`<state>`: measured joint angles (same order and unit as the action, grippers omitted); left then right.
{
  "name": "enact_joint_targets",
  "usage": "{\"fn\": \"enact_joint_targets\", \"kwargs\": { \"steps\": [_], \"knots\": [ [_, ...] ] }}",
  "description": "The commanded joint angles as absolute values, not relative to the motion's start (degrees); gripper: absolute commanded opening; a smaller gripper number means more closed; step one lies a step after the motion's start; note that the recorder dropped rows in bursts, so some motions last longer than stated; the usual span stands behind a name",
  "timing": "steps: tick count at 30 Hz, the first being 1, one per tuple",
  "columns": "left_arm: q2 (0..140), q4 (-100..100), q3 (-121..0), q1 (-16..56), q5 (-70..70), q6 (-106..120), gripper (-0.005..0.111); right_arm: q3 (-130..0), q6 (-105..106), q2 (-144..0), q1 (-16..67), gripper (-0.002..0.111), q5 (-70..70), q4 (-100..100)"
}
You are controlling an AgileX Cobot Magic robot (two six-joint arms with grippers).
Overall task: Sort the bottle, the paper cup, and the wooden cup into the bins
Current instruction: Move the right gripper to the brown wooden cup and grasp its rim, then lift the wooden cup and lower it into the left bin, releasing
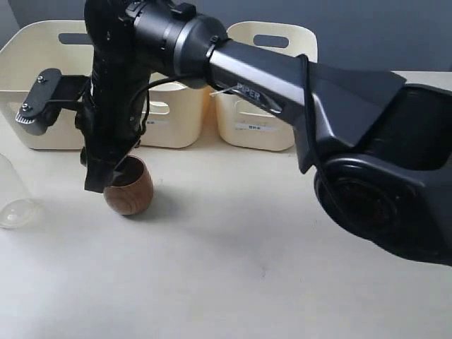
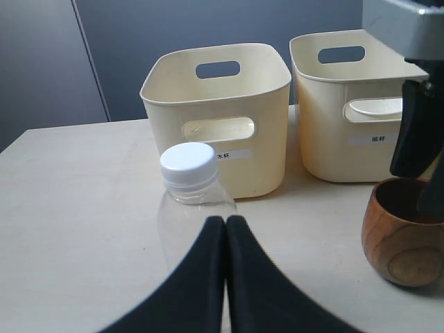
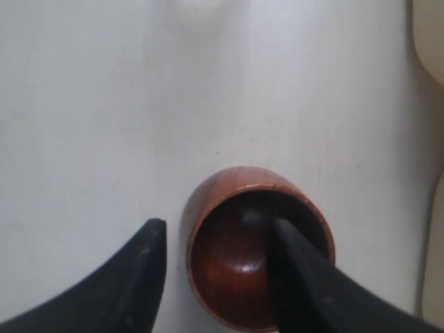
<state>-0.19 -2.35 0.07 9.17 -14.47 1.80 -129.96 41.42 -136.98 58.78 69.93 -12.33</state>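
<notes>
Standing upright, mouth up — wooden cup (image 3: 258,253) — pincer (image 3: 222,267) astride rim

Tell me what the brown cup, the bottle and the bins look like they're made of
The brown cup looks like turned wood with a smooth, slightly glossy finish: grain rings show on its side, and its inside is darker. The bottle seems to be clear thin plastic with a white ribbed screw cap. The bins look like cream moulded plastic, matte, with rounded corners and cut-out handles.

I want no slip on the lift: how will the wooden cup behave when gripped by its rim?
The wooden cup looks rigid, so it should not crush. Its rounded, glossy wall may slip or pivot, since the right end effector straddles only one wall.
</notes>
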Motion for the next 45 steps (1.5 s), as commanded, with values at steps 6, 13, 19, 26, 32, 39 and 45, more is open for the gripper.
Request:
{"fn": "enact_joint_targets", "kwargs": {
  "steps": [6, 13, 19, 26, 32, 39, 45],
  "knots": [
    [0.0, -2.21, 0.0, 9.32, -13.67, 1.63, 0.0, -129.93, 39.83, -139.19, 58.87, 0.045, 69.96, -11.48],
    [0.0, -2.21, 0.0, 9.32, -13.67, 1.63, 0.0, -129.93, 39.38, -139.84, 58.87, 0.045, 69.96, -12.13],
    [0.0, -2.21, 0.0, 9.32, -13.67, 1.63, 0.0, -129.93, 38.7, -140.38, 58.87, 0.044, 69.96, -12.02],
    [0.0, -2.21, 0.0, 9.32, -13.67, 1.63, 0.0, -129.93, 39.48, -140.79, 58.87, 0.0, 69.96, -11.89],
    [0.0, -2.21, 0.0, 9.32, -13.67, 1.63, 0.0, -129.93, 39.48, -140.79, 58.96, 0.0, 69.96, -11.89],
    [0.0, -2.21, 0.0, 9.32, -13.67, 1.63, 0.0, -130.19, 42.63, -136.87, 58.96, 0.0, 69.96, -12.03],
    [0.0, -2.21, 0.0, 9.32, -13.67, 1.63, 0.0, -136.39, 43.65, -131.55, 58.96, 0.0, 69.96, -13.15]
  ]
}}
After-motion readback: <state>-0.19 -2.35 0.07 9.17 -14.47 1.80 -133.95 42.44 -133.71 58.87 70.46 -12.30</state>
